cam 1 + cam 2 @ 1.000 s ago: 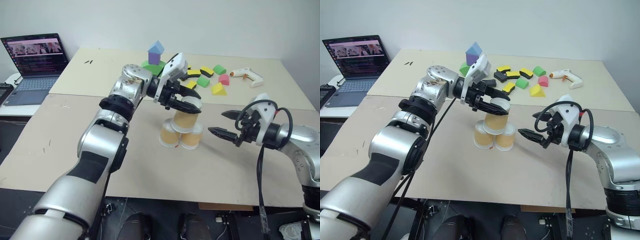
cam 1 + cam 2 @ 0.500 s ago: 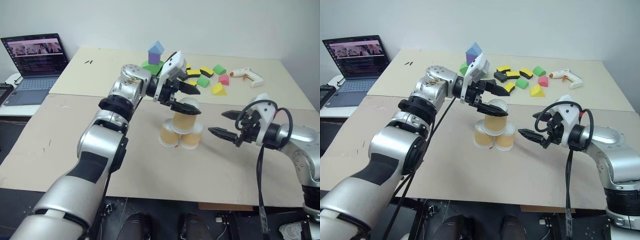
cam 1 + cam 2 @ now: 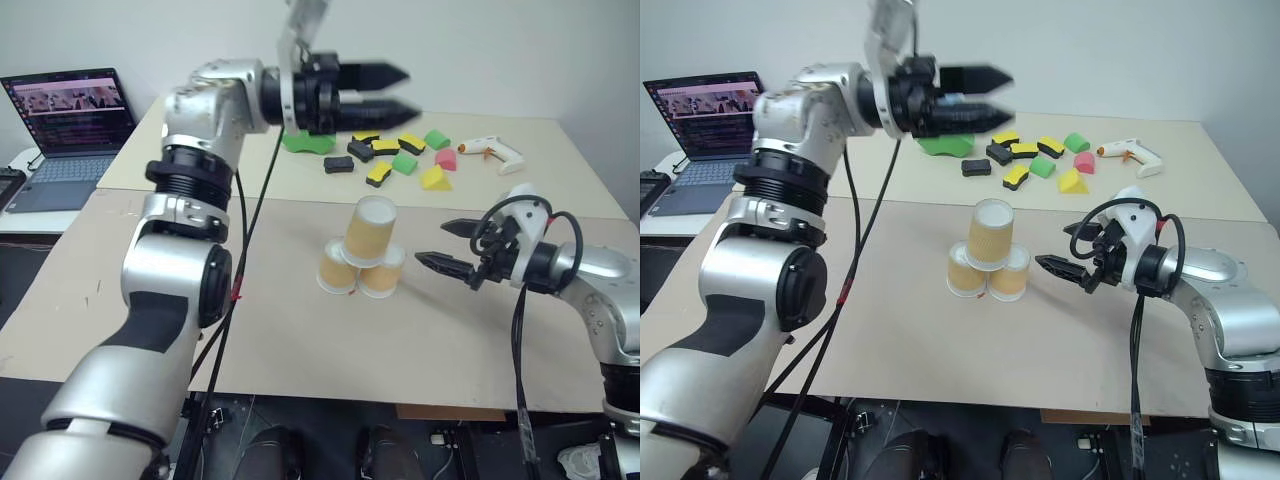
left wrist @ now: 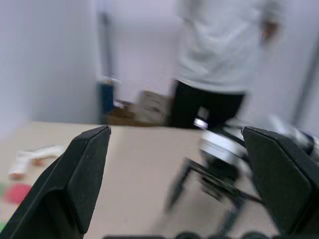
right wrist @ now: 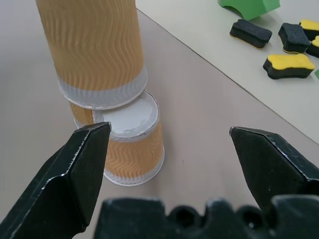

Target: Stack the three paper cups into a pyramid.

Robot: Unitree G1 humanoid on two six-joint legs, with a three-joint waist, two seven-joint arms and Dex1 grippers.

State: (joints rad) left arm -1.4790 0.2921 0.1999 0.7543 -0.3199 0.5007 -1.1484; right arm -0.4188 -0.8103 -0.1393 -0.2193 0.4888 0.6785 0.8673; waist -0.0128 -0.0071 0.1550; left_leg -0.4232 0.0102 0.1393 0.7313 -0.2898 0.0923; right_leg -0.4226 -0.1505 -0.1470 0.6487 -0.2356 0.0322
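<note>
Three paper cups point(image 3: 362, 258) stacked in a pyramid

Two tan cups sit upside down, side by side and touching, on the table point(image 3: 300, 330). The third cup point(image 3: 370, 231) stands on top, between them.

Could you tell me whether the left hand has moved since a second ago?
Yes. The left hand has let go of the top cup and risen well above it, open.

Head stereo pair: high, facing fwd and down over the table point(image 3: 300, 330), both eyes sharing the whole top out to its far edge. R wrist cam: low, very near the three paper cups point(image 5: 107, 94), facing the far edge w/ foam blocks point(image 5: 271, 45). L wrist cam: raised, about level, facing across the right edge toward a person point(image 4: 219, 55).
</note>
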